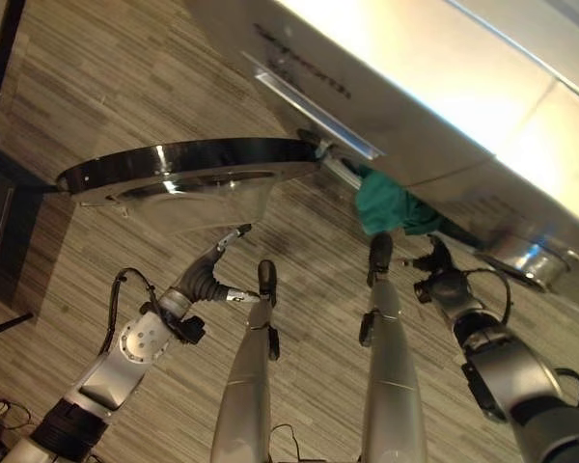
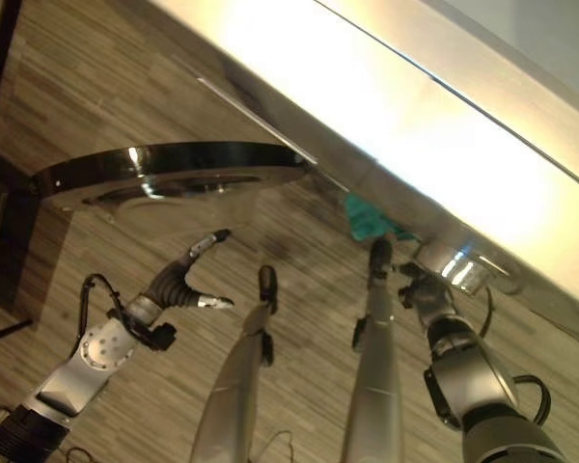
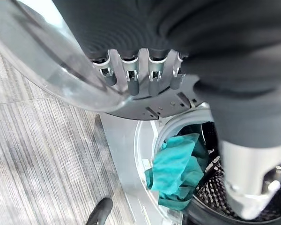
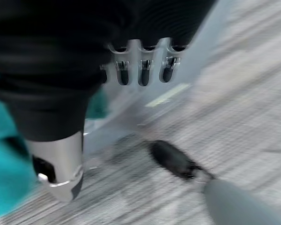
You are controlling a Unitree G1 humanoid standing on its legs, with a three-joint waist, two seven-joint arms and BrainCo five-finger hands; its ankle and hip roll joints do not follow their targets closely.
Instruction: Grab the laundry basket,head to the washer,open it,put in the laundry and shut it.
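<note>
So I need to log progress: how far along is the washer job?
The washer door already stands open, and teal laundry hangs half out of the drum opening. The left hand is at the door, fingers straight; the right hand is by the cloth. Left: push it in, shut the door.

Teal laundry [image 3: 175,171] hangs from a silver-white washer [image 1: 434,87]. The door [image 1: 188,172] has a black rim and clear glass. The drum [image 3: 215,197] is dark and dotted. The floor [image 1: 106,87] is streaked grey-brown wood grain.
</note>
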